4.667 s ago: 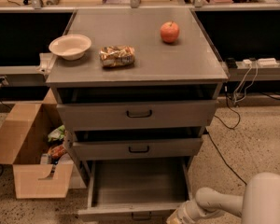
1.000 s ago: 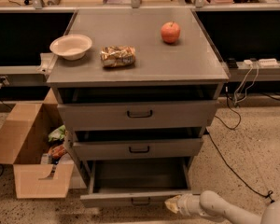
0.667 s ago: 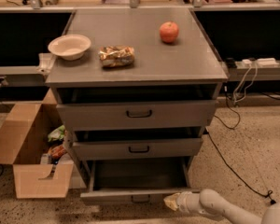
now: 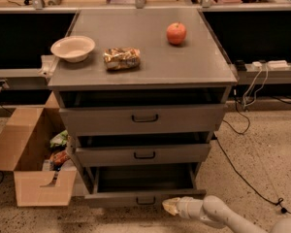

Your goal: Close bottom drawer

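Far to the left of the fingers (image 4: pixel 170 207) and at about their height, an open cardboard box (image 4: pixel 26 176) sits on the floor. Well above them and to their left, a bowl (image 4: pixel 72 48) and a snack bag (image 4: pixel 121 58) lie on the table (image 4: pixel 194 64), with an apple (image 4: pixel 176 33) almost straight above.

The bottom drawer (image 4: pixel 116 198) stands partly open, its tray showing behind the slim front panel, and its loop handle (image 4: pixel 145 201) is just left of the fingers. The gripper (image 4: pixel 166 206) is low at the panel's right part, touching it or just short of it. Its fingers look drawn together, holding nothing.

This looks like the pushing step, with the drawer well along but not yet home. The next move calls for a straight, level push into the cabinet, keeping contact on the panel so the tray does not skew on its runners.
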Controlling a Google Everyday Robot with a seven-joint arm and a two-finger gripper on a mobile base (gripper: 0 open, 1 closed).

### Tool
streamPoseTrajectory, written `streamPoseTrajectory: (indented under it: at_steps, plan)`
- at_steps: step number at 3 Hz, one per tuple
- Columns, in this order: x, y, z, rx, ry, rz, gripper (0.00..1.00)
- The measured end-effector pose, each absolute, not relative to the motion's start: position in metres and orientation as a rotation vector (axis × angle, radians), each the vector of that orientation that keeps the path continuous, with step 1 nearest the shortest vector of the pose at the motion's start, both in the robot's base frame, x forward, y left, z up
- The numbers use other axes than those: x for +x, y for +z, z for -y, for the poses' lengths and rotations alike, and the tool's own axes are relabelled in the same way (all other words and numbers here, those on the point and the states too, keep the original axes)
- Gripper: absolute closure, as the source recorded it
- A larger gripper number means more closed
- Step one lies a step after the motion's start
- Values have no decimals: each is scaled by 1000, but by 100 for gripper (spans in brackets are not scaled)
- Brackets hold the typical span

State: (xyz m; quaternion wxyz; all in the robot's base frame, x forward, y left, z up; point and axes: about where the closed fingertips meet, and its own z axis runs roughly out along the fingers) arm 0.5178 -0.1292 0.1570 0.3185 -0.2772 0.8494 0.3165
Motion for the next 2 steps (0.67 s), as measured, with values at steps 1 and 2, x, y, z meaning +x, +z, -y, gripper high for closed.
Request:
streamPoseTrajectory:
  at_steps: [1,2]
  plan:
    - [542,163,130,-704,827,-2193,100]
    - [556,172,101,-695,896,-2120,100]
